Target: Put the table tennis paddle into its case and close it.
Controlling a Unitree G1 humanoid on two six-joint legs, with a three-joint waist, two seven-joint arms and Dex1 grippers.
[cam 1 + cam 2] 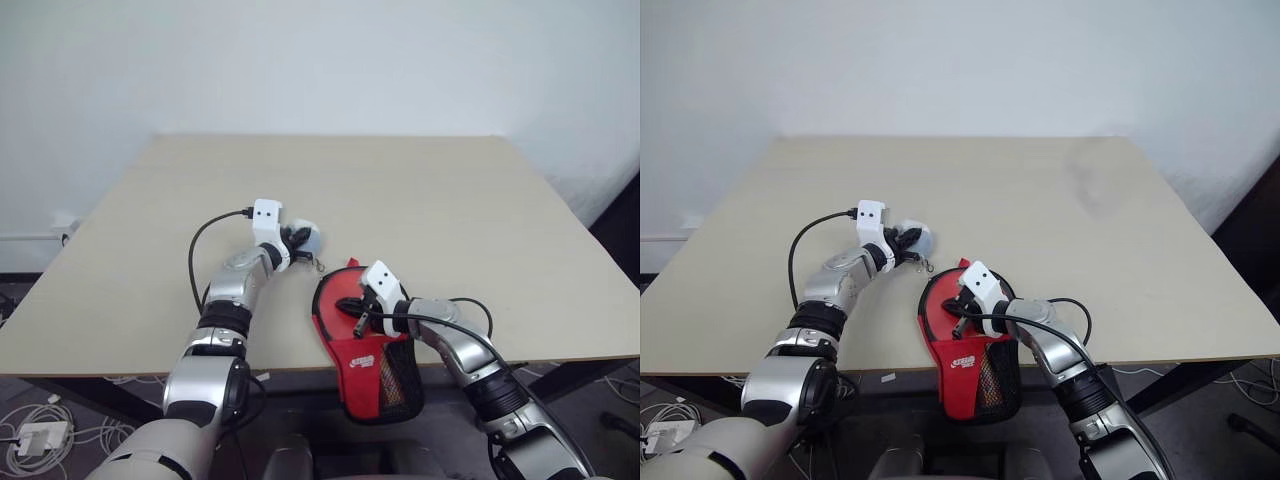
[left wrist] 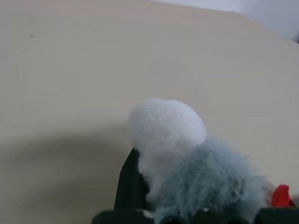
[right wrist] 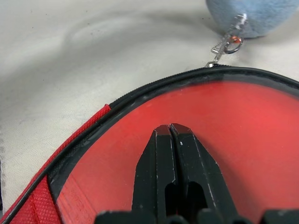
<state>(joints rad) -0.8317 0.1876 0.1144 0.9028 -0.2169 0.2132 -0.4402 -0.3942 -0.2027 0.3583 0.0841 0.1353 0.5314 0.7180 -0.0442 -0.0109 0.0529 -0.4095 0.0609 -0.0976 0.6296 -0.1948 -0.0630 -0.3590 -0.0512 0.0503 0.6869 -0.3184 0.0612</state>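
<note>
the beige worktop (image 1: 420, 200) carries everything near its front edge, where both arms can reach. the case (image 1: 365, 360) lies at about six o'clock on it, partly overhanging the front edge, its red outside and black mesh pocket at the near end and its round part toward the middle of the worktop; it appears to lie there so that the zip rim faces away from the arms. the table tennis paddle (image 3: 224, 121) is seen inside the case, its red rubber face framed by the black zip rim, so the insertion is judged done and the closing is judged the step in hand. the right gripper (image 3: 171, 133) rests on or just above the red face with its two black fingers pressed together and nothing between them; this is judged a hold-down, keeping paddle and case steady while the zip is worked. the left gripper (image 1: 297, 238) is at about ten o'clock from the case and is clenched on a pale blue-grey fluffy lump (image 2: 187, 158). from that lump a small metal chain (image 3: 225, 44) runs to the zip rim at the far side of the case, so the lump is taken to be the pull charm, grasped because it is easier to grip than the slider itself.
</note>
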